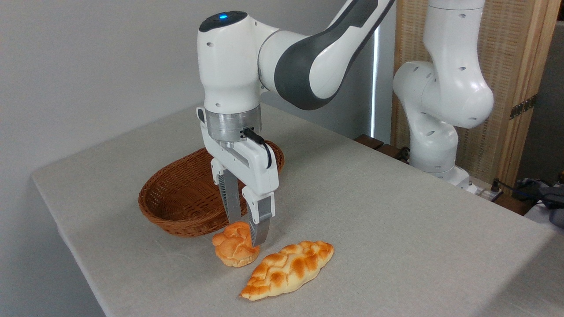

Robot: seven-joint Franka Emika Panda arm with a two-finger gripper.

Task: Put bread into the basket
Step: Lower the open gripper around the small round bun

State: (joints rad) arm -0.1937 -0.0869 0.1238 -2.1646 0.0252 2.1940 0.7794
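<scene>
So the white Franka arm comes down from the upper middle of the frame, and its two-finger gripper (247, 229) points straight down at the small round knotted bun with the golden-orange crust (233, 251), just below centre. The jaws are spread and sit around the top right part of the bun: one grey finger comes down behind it, the other in front on its right side. Whether the pads actually press on the crust, I can't tell from this angle. The bun looks to be sitting on the bench (396, 220), which is covered in a light grey cloth.

The oval reddish-brown woven wicker basket (176, 207) is left of centre, just behind and left of the bun, with its near wall very close to it. Nothing visible inside the part of the basket you can see; the gripper body hides its right end.

Just right of the bun, lower middle of the frame, lies a longer leaf-shaped braided loaf (288, 268), same golden colour, set diagonally. The two breads are close together, maybe touching, hard to say.
</scene>
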